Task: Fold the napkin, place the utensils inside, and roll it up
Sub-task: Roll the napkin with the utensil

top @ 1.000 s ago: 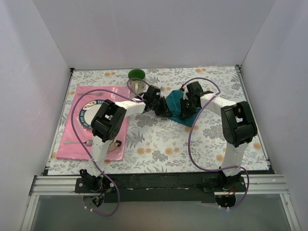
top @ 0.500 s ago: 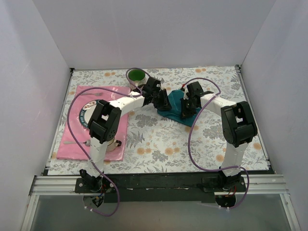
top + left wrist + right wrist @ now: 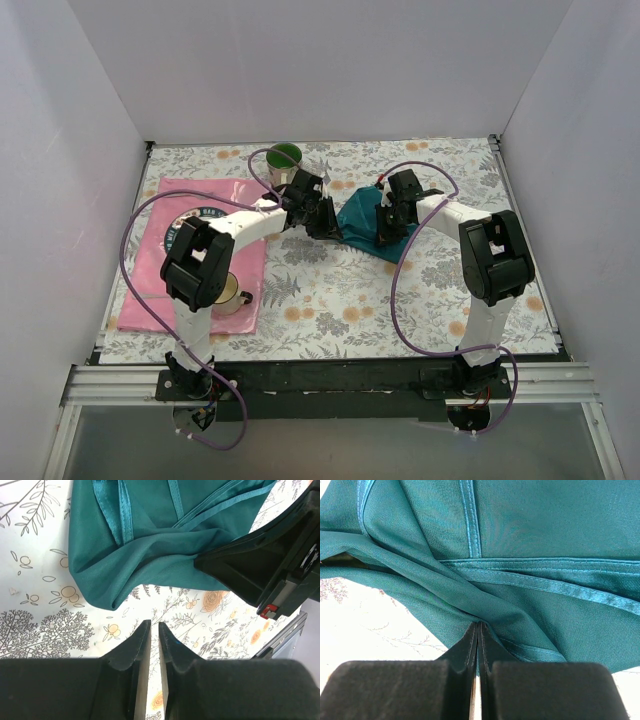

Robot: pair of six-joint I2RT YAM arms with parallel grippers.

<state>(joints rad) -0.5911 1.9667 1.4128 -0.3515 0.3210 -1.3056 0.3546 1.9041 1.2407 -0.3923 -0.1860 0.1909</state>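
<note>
From above, you see the napkin (image 3: 358,212) bunched on the floral tablecloth (image 3: 330,290), right of centre and toward the far side. The left gripper (image 3: 328,222) is at its left edge and the right gripper (image 3: 384,231) is over its right part. That view is too small to show you how either pair of jaws stands, but the wrist cameras do show it.

In your left wrist view, the left gripper (image 3: 154,627) has only a narrow slit between its fingers, with nothing in it. It hangs over bare tablecloth (image 3: 45,625), just off a rounded fold of the napkin (image 3: 150,540). The right gripper's black body (image 3: 270,570) lies against the cloth's other side.

In your right wrist view, the right gripper (image 3: 478,629) is pressed closed, pinching a ridge of the napkin (image 3: 530,545) where several hemmed layers meet.

Only the top view shows the pink placemat (image 3: 150,290) at the left and the green cup (image 3: 284,155) at the far edge.
</note>
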